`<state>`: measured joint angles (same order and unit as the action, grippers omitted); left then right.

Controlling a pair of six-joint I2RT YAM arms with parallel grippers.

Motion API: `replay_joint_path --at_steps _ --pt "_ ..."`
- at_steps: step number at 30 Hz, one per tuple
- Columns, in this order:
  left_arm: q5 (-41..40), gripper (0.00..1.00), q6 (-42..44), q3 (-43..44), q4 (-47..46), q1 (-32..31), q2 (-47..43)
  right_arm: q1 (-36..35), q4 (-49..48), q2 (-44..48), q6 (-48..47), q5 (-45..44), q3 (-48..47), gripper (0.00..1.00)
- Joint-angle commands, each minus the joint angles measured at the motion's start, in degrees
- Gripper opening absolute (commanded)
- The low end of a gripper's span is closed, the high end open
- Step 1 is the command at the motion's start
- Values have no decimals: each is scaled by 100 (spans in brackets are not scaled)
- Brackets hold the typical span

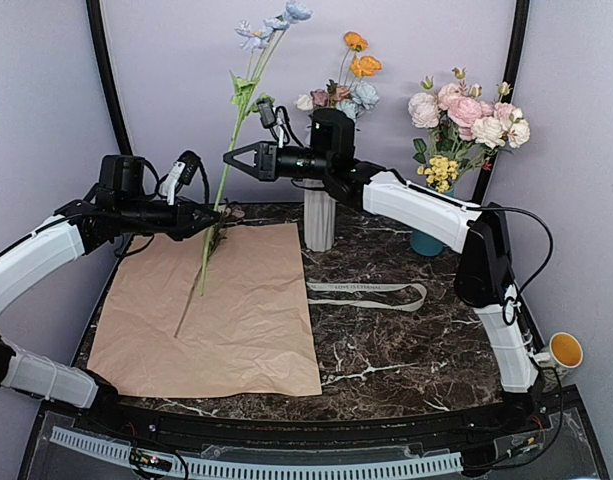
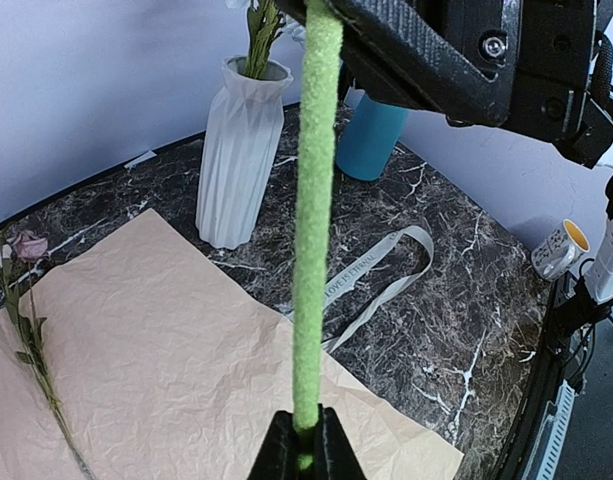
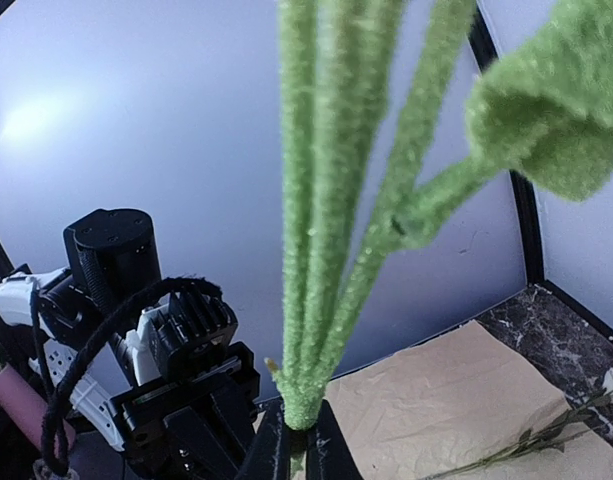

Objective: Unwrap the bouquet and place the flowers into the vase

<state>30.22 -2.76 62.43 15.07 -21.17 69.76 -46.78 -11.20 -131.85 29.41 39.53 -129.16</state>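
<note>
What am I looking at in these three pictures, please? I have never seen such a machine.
These are two white robot arms bolted at the near edge of a dark marble table. One picture is taken from above and behind; the other two come from small cameras on each wrist. On the table lie a crumpled tan sheet of kraft paper, a cream ribbon, a ribbed white ceramic vase that already holds flowers, and a smooth teal vase with pink roses. The left end effector and the right end effector are both shut on one long fuzzy green stem with pale blue blossoms, held nearly upright.
</note>
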Motion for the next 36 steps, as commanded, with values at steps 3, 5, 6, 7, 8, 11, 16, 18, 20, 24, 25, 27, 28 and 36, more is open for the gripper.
replay_joint_path --at_steps 3,5,6,7,8,11,16,18,20,24,25,27,28,36 --pt "-194 5 162 175 -16 -81 69 -42 -264 179 -140 139 -193 0" --pt "-318 9 156 173 -13 -89 53 -45 -258 207 -161 132 -172 0" --pt "-395 17 147 168 -17 -85 37 -47 -241 222 -174 114 -171 0" --pt "-472 25 131 164 -17 -89 19 -43 -205 246 -201 90 -171 0" --pt "-577 34 109 152 -13 -84 -4 -41 -165 274 -277 29 -166 0" --pt "-959 63 39 48 -79 -84 -158 -43 86 443 -683 -350 -157 0" --pt "-1625 99 -17 -171 -295 -82 -487 -5 424 1012 -1723 -1824 50 0" --pt "-1790 99 -14 -196 -308 -89 -546 48 419 1217 -2067 -2430 160 0" --pt "-1990 99 -38 -209 -309 -82 -572 106 482 1354 -2443 -2840 159 0" --pt "-2283 99 -81 -316 -412 -83 -686 224 518 1570 -2917 -3558 137 0" --pt "-2286 99 -69 -341 -425 -84 -707 257 518 1620 -3021 -3742 143 0" --pt "-2325 99 -64 -375 -392 -84 -719 331 518 1684 -3232 -4069 157 0" --pt "-2345 98 -66 -378 -347 -89 -718 370 553 1704 -3342 -4218 141 0" --pt "-2343 96 -93 -502 -344 -82 -816 657 702 1711 -3626 -4790 139 0"
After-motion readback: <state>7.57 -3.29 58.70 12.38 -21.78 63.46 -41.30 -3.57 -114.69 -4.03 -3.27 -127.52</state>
